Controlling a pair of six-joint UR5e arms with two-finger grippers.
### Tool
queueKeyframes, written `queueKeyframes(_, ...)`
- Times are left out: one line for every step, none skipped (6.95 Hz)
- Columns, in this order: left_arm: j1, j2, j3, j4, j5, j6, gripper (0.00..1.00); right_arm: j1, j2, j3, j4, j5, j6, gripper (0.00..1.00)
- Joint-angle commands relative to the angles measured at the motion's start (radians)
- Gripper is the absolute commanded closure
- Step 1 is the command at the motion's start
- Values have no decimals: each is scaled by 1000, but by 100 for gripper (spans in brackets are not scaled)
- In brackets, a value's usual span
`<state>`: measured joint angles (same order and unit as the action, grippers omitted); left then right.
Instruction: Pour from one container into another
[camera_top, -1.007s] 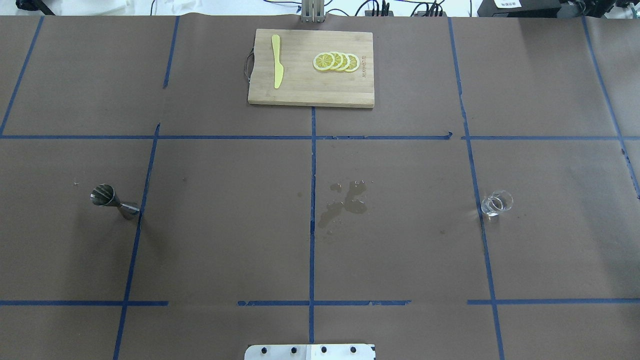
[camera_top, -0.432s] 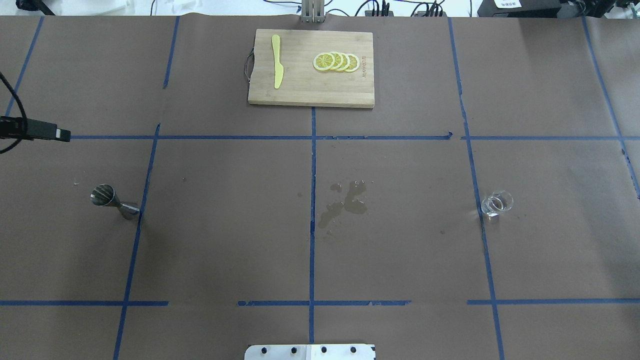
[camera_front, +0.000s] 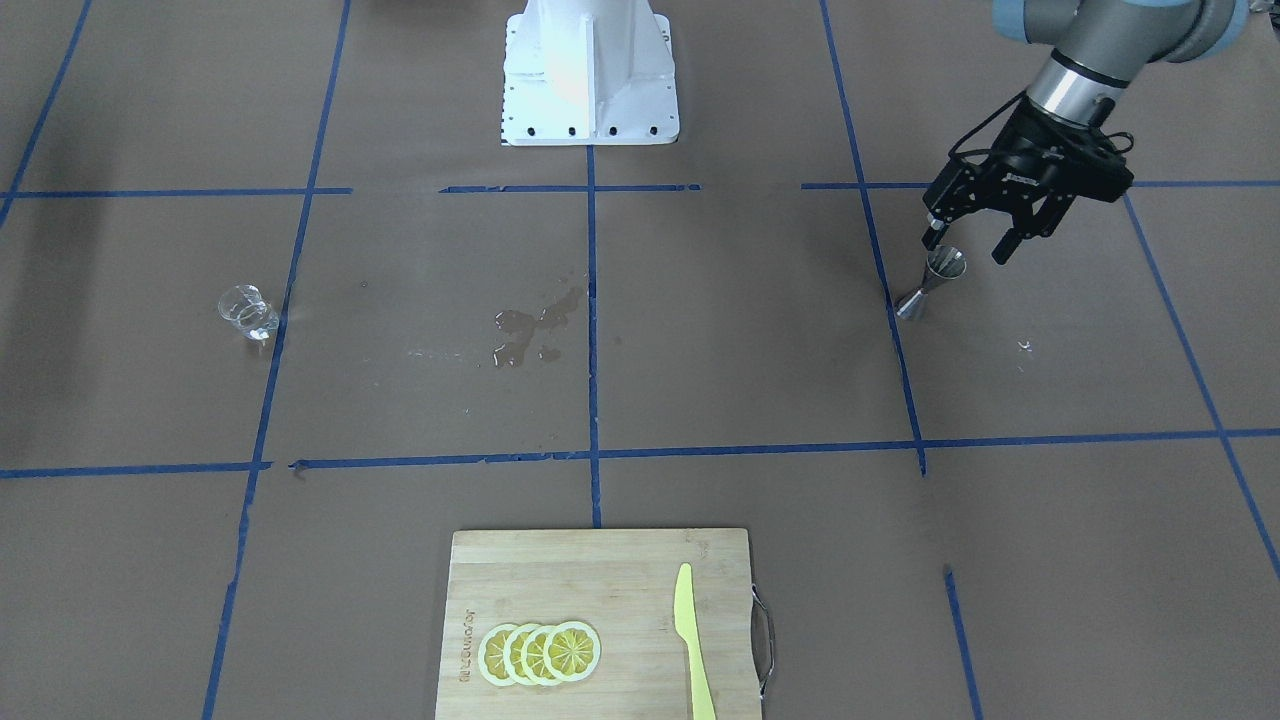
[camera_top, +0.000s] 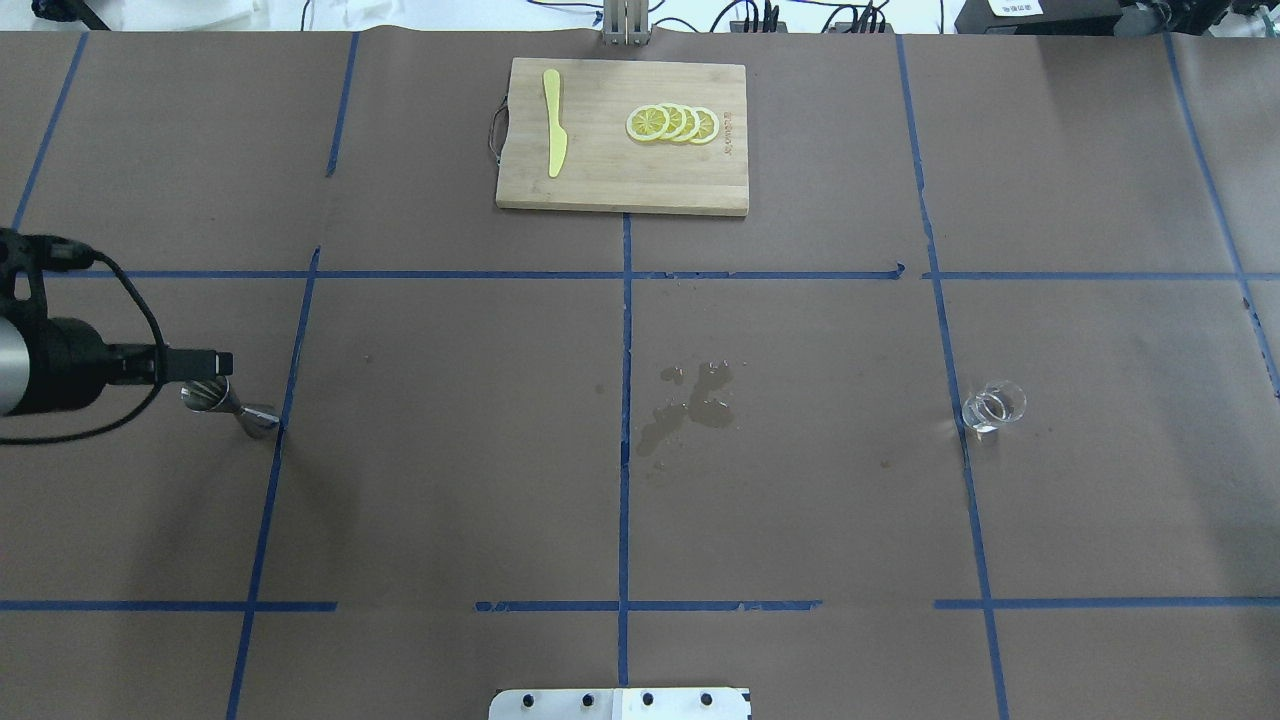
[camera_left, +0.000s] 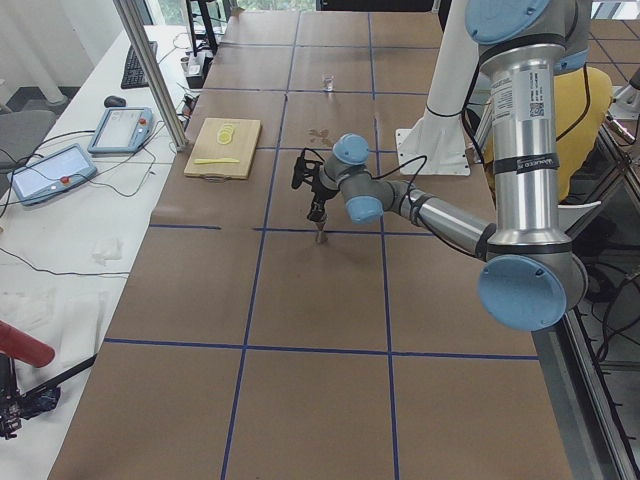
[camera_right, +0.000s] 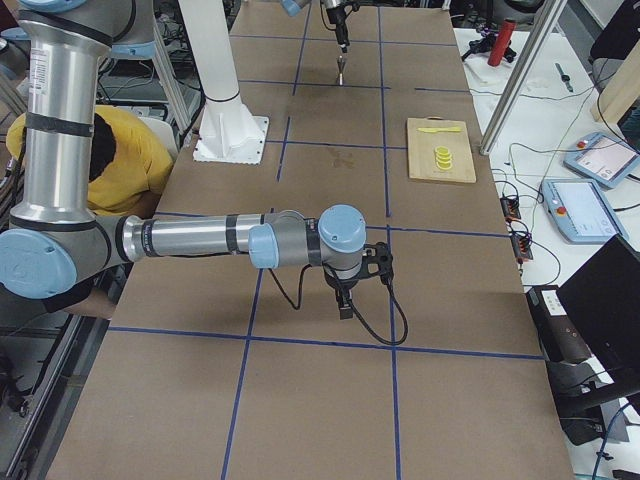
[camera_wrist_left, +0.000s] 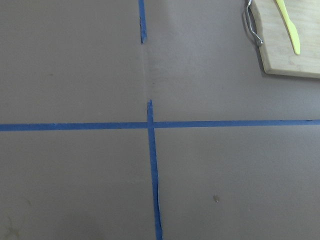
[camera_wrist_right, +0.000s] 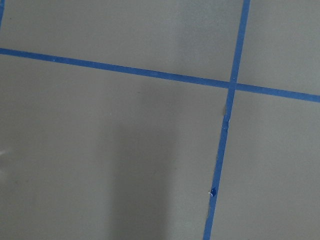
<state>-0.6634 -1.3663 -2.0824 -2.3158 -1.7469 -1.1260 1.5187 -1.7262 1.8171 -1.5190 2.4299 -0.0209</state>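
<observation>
Front-facing view: left gripper (camera_front: 967, 247) hovering just above jigger (camera_front: 933, 283) on left half of desk (camera_front: 700, 380), fingers spread, gripping nothing. Glass cup (camera_front: 245, 310) standing upright far off on right half, wet patch (camera_front: 530, 335) lying between.

Overhead view: showing same layout.

Right side view: right gripper (camera_right: 343, 300) hanging low over desk; cannot tell finger state.

Risk: descending finger clipping rim, toppling narrow-waisted jigger.

Lighting's bright and even everywhere, soft light from overhead, and the brown surface (camera_top: 800, 500) reads flat and matte. Shadows are faint, just a soft smudge near the left claw (camera_front: 965, 248) and a dim band in the right wrist view. All sharp; the glass cup (camera_top: 993, 407) is mostly glints.
</observation>
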Motion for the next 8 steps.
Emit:
queueKeyframes(236,146,-68,-43,314,-125,0,0,-3,-8,44,-2,1,0)
queueKeyframes(242,167,-76,-43,340,-135,0,0,-4,-18,62,-2,1,0)
queueKeyframes(333,167,-71,-42,424,-266,0,0,-4,-16,63,0,3,0)
queueKeyframes(435,168,-67,-39,576,-363,1,0,-4,-16,63,-2,1,0)
queueKeyframes(488,170,-42,-37,671,-408,4,0,-4,-16,71,-2,1,0)
queueKeyframes(540,167,25,-36,798,-458,8,0,-6,-16,77,0,3,0)
queueKeyframes(563,164,36,-39,890,-477,14,0,-6,-16,77,0,3,0)
queueKeyframes(576,162,38,-42,927,-479,21,0,-6,-16,77,0,3,0)
